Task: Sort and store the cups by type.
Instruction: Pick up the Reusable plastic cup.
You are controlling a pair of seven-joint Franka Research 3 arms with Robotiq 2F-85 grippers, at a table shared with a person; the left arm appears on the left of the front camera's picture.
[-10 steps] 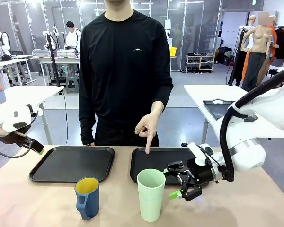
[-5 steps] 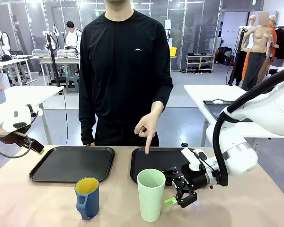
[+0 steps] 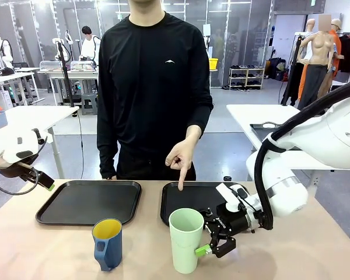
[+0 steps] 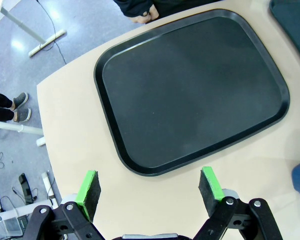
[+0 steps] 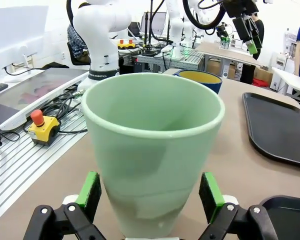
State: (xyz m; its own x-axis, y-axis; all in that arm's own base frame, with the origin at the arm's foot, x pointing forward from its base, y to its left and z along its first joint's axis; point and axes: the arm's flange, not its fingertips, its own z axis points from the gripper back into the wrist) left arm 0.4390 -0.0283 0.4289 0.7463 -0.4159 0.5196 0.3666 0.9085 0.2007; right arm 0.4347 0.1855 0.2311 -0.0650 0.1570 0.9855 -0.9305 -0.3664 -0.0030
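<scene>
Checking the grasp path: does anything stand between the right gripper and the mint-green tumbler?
Nothing visible does. The open right gripper faces the mint-green tumbler directly, its pads at either side; the blue mug stands beyond it.

A tall, pale mint-green tumbler (image 3: 186, 240), plain and without a handle, stands upright and empty close to the robot-side edge of the table (image 3: 41, 251), about midway along it. Near it, toward the table's left end and not touching it, a shorter blue mug (image 3: 108, 244) with a yellow inside also stands upright, its handle facing that same edge.
</scene>
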